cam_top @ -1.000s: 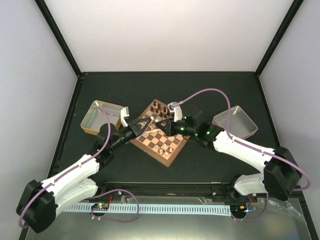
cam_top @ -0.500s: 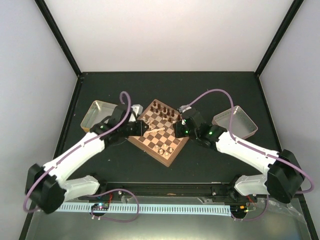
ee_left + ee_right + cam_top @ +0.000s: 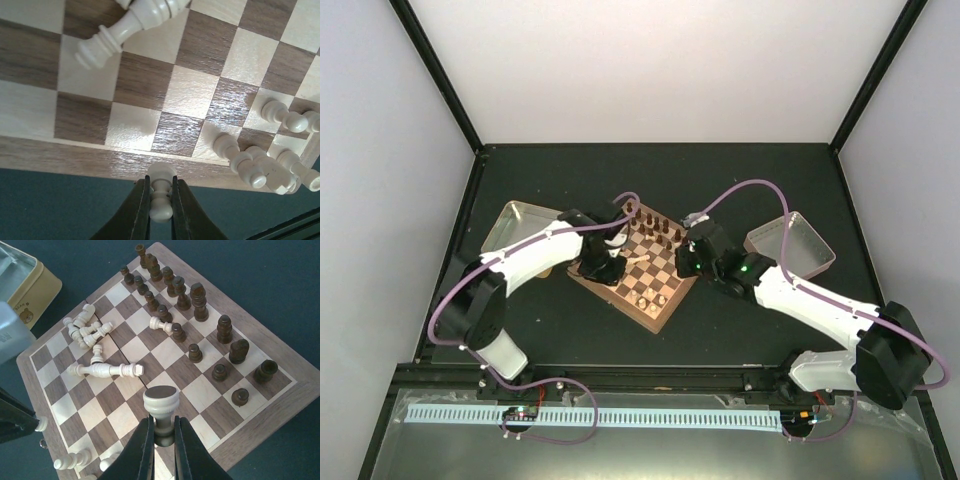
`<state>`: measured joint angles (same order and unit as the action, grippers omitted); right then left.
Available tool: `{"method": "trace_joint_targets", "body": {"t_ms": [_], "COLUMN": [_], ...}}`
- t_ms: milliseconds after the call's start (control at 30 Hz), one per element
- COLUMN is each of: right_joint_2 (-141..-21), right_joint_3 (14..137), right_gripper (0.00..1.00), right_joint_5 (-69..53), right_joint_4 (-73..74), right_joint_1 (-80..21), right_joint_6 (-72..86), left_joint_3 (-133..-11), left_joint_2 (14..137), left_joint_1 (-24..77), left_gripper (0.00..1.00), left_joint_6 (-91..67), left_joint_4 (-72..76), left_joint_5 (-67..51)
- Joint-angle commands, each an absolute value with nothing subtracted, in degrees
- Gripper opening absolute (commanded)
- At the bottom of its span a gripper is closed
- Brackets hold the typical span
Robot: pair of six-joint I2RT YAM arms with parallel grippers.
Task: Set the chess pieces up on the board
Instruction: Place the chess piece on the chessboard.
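Grips on both sides: left claw (image 3: pixel 160 181) pinches a cream pawn (image 3: pixel 160 194) at the board (image 3: pixel 200 390) rim, right claw (image 3: pixel 164 419) clamps a cream piece (image 3: pixel 160 400) over the squares. Board sits central on the tabletop (image 3: pixel 740 180), dark pieces (image 3: pixel 200 300) along one side.

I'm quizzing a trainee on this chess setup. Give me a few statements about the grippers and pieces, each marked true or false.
1. The left gripper is shut on a pale pawn. True.
2. The right gripper is open and empty. False: it is shut on a pale piece with a flat round top.
3. A tall pale piece lies on its side on the board. True.
4. The dark pieces all lie toppled. False: they stand upright in rows along one side of the board.
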<state>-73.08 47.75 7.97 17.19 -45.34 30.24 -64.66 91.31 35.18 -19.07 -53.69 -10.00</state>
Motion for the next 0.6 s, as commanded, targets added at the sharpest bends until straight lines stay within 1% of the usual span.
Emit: {"method": "trace_joint_targets", "body": {"t_ms": [0, 200, 367, 433, 500, 567], "right_joint_2": [-72.59, -71.88, -70.35, -70.02, -69.88, -69.88], "right_joint_3": [46.97, 45.99, 45.36, 45.27, 45.26, 45.26], "right_gripper": [0.09, 0.09, 0.09, 0.09, 0.09, 0.09], "right_joint_5": [10.06, 9.5, 9.27, 9.25, 9.22, 9.23], "right_joint_4": [16.16, 15.96, 15.96, 16.06, 16.17, 16.34], "right_joint_1": [-44.99, -44.99, -44.97, -44.97, -45.0, -44.95], "right_joint_6": [29.4, 29.21, 28.68, 28.69, 28.79, 29.01], "left_joint_3": [-69.71, -72.59, -74.17, -73.78, -72.56, -71.16], "left_joint_2": [95.57, 101.08, 102.5, 101.8, 100.74, 99.8], "left_joint_1": [37.3, 38.45, 38.54, 38.55, 38.5, 38.57], "left_gripper": [0.09, 0.13, 0.27, 0.31, 0.31, 0.29], "left_joint_6": [-16.9, -16.44, -16.84, -17.39, -17.89, -18.46], "left_joint_4": [-59.47, -60.76, -60.01, -59.06, -57.47, -56.2], "left_joint_5": [-7.82, -6.81, -6.18, -6.25, -6.58, -6.93]}}
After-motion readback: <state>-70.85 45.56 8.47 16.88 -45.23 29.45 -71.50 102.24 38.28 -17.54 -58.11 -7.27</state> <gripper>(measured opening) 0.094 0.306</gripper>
